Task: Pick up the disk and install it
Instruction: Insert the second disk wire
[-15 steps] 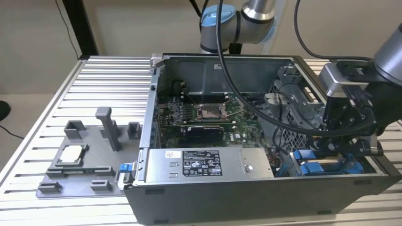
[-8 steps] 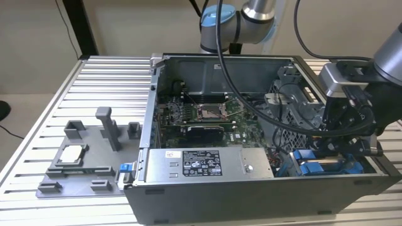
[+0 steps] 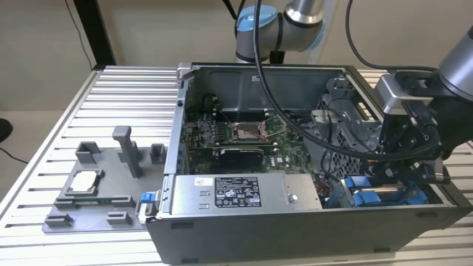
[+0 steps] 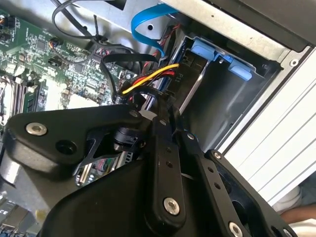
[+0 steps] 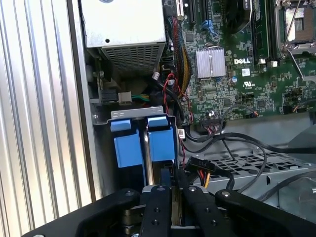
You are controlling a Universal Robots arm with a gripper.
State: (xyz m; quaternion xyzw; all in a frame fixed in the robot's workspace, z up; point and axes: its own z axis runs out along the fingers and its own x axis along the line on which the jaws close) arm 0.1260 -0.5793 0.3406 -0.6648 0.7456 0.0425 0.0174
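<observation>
Table (image 3: 111,94) of ribbed metal carries the open computer case (image 3: 296,233); inside it, at the corner on the exterior view's right, we find the drive bay (image 4: 237,113), and the work sits there. We judge the picking up done and the installing in hand; the disk (image 5: 160,140) stands on edge in the bay in its blue frame, just beside a second blue frame (image 5: 127,148) already in its slot. The gripper (image 5: 170,190) is narrow; its fingers (image 5: 157,207) lie close together on what looks to us like the disk's upper edge, so we take it to be pressing on the disk from above and not holding it.

Seating, as we read it, calls for a straight push along the bay's walls with no tilt; the red and yellow cables (image 4: 148,79) pass close to the gripper and could snag.

The exterior view gives us the whole case and places the bay beside the grey power box (image 3: 236,191); the first wrist view looks down on the two blue frames side by side; the second wrist view shows the disk's silver flank (image 4: 192,89) running down into the bay, so we can judge how deep it sits.
</observation>
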